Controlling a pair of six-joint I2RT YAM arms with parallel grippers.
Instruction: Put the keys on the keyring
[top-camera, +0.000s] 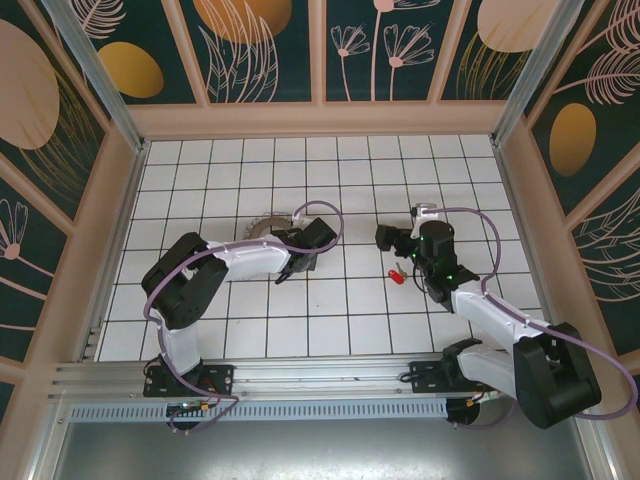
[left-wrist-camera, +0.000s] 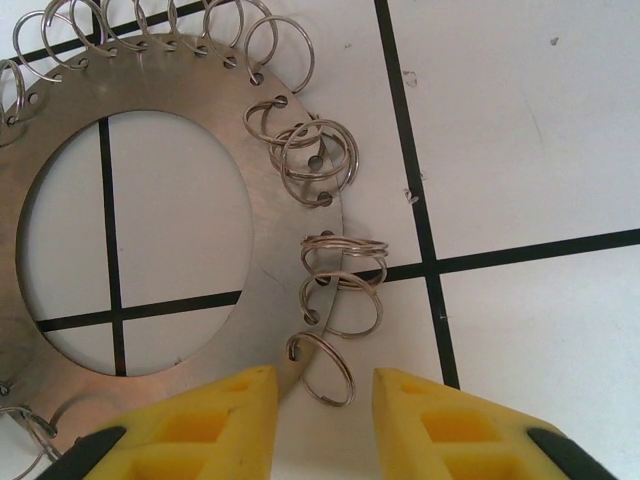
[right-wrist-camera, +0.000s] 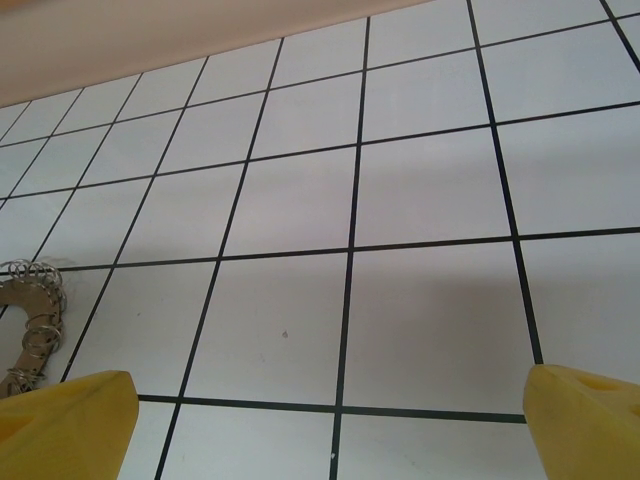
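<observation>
Aluminium rail (top-camera: 300, 372) nearest; keyring (left-wrist-camera: 295, 230) on white tiled floor (top-camera: 340, 330) — floral walls (top-camera: 260, 50) around.

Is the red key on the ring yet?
Not yet. Nothing looks done: the key lies on the tiles, apart from the keyring. In hand: the left gripper straddles one small ring at the keyring's edge. The right gripper is open, holding nothing. Left: pick up the key and thread it on.
</observation>
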